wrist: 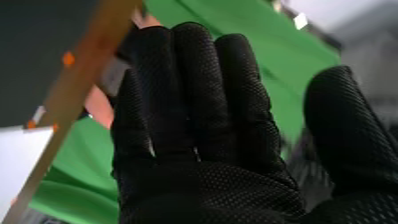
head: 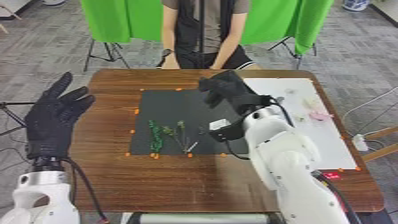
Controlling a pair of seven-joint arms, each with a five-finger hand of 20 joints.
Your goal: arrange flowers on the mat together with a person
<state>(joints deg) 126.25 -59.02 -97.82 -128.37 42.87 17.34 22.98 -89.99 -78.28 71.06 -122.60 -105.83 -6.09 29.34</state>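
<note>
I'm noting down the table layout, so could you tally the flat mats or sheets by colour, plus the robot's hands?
Dark mat: 1
White sheet: 1
Black-gloved robot hands, the left hand and the right hand: 2
Total: 4

Dark grey mat (head: 178, 107), green stems (head: 155, 139), pink flower (head: 321, 116), white sheet (head: 329, 145), brown wood-grained table (head: 187, 187), plain green cloth (head: 124, 20)
</note>
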